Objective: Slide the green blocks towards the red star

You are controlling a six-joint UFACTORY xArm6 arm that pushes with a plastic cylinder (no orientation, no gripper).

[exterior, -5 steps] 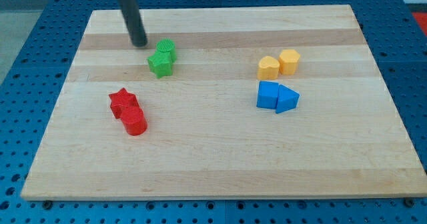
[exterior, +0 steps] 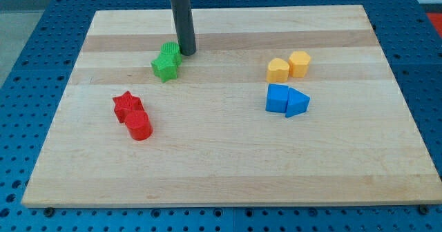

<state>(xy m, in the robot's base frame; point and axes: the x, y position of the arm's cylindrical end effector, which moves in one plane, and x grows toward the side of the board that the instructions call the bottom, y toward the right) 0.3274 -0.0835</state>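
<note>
Our smooth dark rod holds nothing; my tip (exterior: 188, 52) touches the upper right of the ridged green blocks (exterior: 166, 61), a star-like piece and another behind it. They sit on the pale wooden board (exterior: 228, 163), up and right of the red star (exterior: 125, 104).

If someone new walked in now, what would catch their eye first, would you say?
Probably the dark rod, my tip at the upper right of the green blocks near the view's top. Then the red star with a red cylinder at lower left, and yellow and blue blocks at right.
</note>
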